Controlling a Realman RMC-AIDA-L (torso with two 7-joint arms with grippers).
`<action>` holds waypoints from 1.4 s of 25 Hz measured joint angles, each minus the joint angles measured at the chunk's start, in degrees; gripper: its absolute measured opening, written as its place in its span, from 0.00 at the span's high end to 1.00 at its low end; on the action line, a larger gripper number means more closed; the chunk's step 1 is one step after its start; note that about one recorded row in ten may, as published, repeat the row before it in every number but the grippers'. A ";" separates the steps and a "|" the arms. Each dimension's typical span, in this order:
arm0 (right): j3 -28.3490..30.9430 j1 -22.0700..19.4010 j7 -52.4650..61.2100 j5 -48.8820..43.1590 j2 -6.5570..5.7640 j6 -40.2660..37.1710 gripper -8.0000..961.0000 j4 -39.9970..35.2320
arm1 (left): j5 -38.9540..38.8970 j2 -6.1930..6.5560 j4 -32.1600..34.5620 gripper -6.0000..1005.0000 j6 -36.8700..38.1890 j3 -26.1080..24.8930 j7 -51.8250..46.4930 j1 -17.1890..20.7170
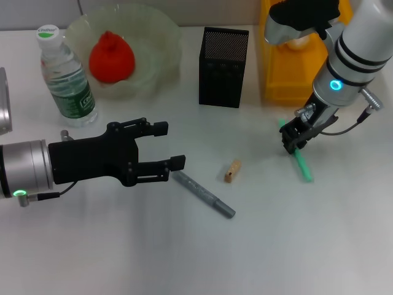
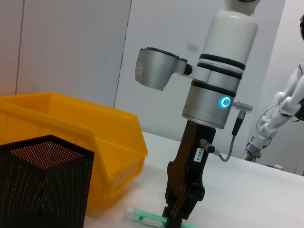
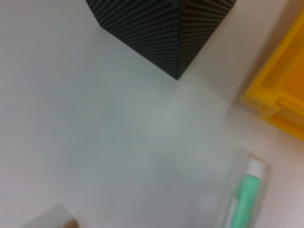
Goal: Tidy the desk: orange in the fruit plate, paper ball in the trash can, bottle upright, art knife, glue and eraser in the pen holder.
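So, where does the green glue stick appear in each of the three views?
Head view: the green glue stick lies on the table at the right, under the right pincer.
Left wrist view: low in the middle, at that pincer's tip.
Right wrist view: lower right corner.
Shared landmark: the pen holder.

bright, even overhead light washes the white table with only faint soft shadows. mild glare whitens its near part. the right wrist view is blurred throughout; the head view is sharp.
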 joint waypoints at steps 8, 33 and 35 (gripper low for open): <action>0.00 0.03 -0.78 0.00 -0.07 -0.20 0.85 0.00 | -0.01 0.00 0.18 0.19 -0.06 0.00 0.00 -0.01; 0.64 -12.92 -17.75 15.18 -0.12 -5.92 0.90 -20.72 | -0.77 0.09 0.35 0.19 0.06 -1.48 0.00 0.28; 0.77 -15.77 -22.01 19.50 -0.25 -5.74 0.90 -22.99 | -0.80 0.09 0.36 0.19 0.07 -1.55 0.00 0.31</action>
